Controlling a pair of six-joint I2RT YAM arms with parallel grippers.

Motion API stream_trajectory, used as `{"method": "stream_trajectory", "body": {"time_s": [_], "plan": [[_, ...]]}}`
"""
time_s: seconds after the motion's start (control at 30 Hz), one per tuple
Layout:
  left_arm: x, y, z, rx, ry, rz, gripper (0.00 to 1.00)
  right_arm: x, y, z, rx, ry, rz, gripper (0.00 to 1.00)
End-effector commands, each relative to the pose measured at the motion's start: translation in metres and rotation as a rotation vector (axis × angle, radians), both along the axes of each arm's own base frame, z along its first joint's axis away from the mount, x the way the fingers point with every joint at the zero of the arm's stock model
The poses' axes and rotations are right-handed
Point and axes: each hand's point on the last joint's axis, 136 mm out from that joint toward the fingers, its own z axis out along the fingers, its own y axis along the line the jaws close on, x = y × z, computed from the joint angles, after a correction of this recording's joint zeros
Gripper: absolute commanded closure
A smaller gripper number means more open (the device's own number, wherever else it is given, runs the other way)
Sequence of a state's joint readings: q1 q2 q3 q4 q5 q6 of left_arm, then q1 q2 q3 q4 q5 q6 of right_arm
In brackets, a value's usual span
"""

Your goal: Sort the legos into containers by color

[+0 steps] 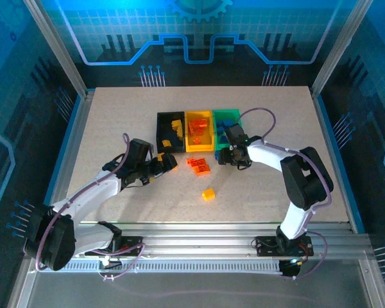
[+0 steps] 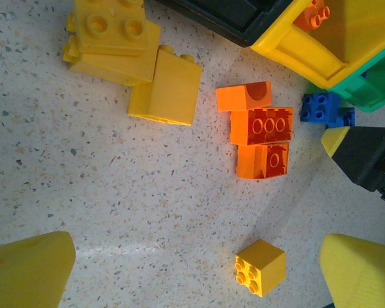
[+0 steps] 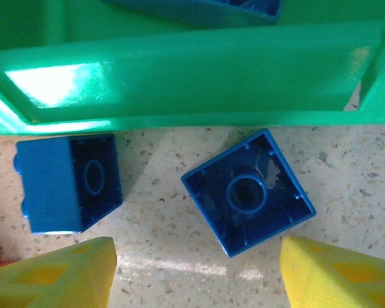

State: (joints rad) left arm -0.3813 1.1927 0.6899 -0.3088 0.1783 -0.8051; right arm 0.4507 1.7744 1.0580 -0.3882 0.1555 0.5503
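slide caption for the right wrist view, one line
Right gripper open over an upturned blue brick, a second blue brick beside it, both outside the green bin.

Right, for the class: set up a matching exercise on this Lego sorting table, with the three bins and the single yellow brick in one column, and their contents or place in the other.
Column one
1. black bin
2. yellow bin
3. green bin
4. lone yellow brick

Column two
A. blue brick inside
B. on the bare table, apart from the other bricks
C. yellow bricks inside
D. orange-red bricks inside

Pairs: 1-C, 2-D, 3-A, 4-B
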Motion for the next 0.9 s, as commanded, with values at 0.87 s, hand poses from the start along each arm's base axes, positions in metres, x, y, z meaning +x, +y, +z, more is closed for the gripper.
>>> {"method": "stream_trajectory", "body": {"time_s": [0.87], "plan": [[-0.001,-0.002,-0.012,0.000,0.043,-0.023,0.01,0.012,-0.018,-0.013,-0.080,-0.048,-0.056,0.62]]}}
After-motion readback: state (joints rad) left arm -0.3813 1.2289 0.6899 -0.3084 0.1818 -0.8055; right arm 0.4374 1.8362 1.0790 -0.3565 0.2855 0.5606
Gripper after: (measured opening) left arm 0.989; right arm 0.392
